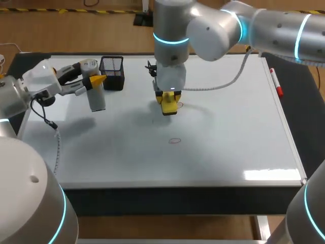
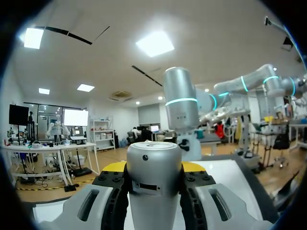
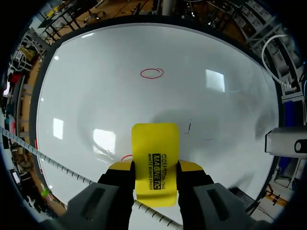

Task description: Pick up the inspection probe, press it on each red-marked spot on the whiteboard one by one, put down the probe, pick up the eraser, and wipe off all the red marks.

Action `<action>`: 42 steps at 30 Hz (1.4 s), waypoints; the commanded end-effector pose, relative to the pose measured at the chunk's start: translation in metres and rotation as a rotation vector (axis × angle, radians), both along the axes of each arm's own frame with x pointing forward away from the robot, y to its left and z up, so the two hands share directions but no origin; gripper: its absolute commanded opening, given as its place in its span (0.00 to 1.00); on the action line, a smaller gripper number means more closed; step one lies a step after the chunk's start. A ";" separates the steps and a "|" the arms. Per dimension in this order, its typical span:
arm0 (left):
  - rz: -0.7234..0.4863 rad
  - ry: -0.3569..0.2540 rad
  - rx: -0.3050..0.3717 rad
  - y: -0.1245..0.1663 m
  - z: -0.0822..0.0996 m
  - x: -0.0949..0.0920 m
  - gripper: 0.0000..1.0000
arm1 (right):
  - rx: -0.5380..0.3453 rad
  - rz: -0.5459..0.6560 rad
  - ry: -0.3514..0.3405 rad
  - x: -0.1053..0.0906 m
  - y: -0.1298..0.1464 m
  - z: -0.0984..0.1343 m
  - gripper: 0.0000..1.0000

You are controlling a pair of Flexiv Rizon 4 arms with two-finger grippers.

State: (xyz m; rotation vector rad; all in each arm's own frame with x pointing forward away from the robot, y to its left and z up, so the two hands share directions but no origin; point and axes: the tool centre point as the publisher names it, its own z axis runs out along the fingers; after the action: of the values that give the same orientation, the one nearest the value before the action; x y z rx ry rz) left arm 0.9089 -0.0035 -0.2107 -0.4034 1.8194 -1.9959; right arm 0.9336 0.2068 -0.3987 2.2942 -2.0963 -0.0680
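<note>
My right gripper (image 1: 169,101) is shut on the yellow eraser (image 1: 169,107), which it holds above the whiteboard (image 1: 228,127) near the middle back. In the right wrist view the eraser (image 3: 155,160) sits between the fingers, and a bit of a red mark (image 3: 125,157) shows at its edge. A red oval mark (image 1: 175,141) lies on the board nearer the front, ahead of the eraser (image 3: 151,73). At the board's left my left gripper (image 1: 96,80) is shut on the silver cylindrical probe (image 1: 95,91), held above the board. The probe (image 2: 153,177) stands between the left fingers.
A black mesh pen holder (image 1: 112,72) stands at the back left, just beside the probe. A red marker (image 1: 277,84) lies along the board's right edge. A grey cable (image 1: 223,84) runs from my right arm over the board's back.
</note>
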 end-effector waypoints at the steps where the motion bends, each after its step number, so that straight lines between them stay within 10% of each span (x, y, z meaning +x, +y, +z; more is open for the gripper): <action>1: 0.002 -0.001 -0.001 0.000 0.001 0.000 0.00 | -0.009 -0.003 -0.005 0.004 0.006 -0.008 0.00; 42: 0.002 -0.001 -0.001 0.000 0.001 0.000 0.00 | -0.022 -0.090 0.019 0.018 -0.043 -0.033 0.00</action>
State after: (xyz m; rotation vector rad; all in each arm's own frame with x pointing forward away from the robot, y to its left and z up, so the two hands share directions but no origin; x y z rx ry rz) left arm 0.9089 -0.0035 -0.2107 -0.4034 1.8194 -1.9959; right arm 0.9524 0.1724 -0.4305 2.1742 -2.1750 -0.0696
